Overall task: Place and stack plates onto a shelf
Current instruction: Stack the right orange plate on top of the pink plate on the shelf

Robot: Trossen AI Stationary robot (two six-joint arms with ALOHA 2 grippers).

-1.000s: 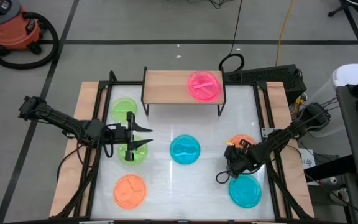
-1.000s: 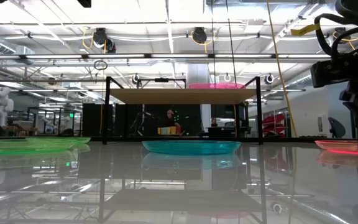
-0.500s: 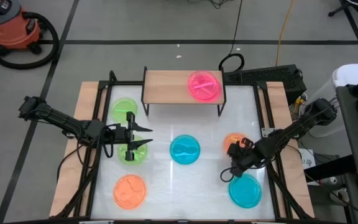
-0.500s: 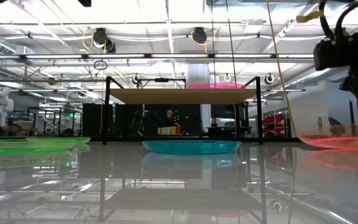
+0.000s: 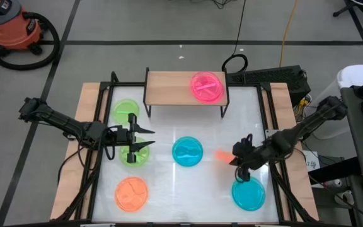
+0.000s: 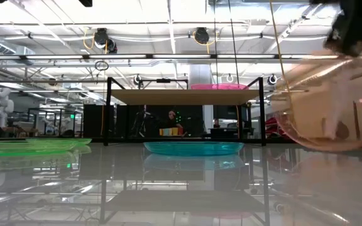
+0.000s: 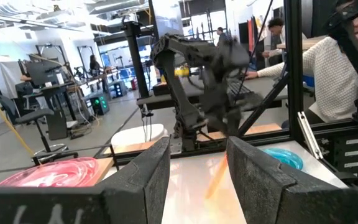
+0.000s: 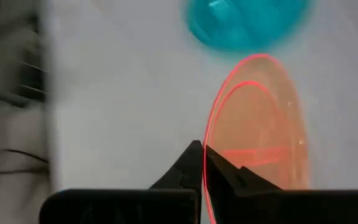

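Slippage was the risk we judged greatest: our right gripper (image 8: 202, 163) was clenched on only the rim of the orange plate (image 8: 260, 127), a thin pinch at one edge, and the plate hung clear of the white table (image 5: 169, 183), between the middle blue plate (image 5: 187, 152) and the blue plate near the front right corner (image 5: 249, 193). A quick swing of the arm toward the shelf (image 5: 169, 85) could make the plate twist in the fingers or drop onto one of the blue plates below. We also judged that a low approach could knock the plate against the shelf's edge or nudge the pink plate (image 5: 207, 86) already lying on its right end.

Seen from above, the orange plate showed as a narrow sliver, so it stood tilted nearly on edge, its flat face turned sideways rather than up. Its long line ran from the fingers out toward the middle of the table.

Our left gripper (image 5: 138, 139) waited with fingers spread over the nearer green plate (image 5: 133, 154), grasping nothing; a second green plate (image 5: 123, 111) and another orange one (image 5: 131, 193) lay flat.
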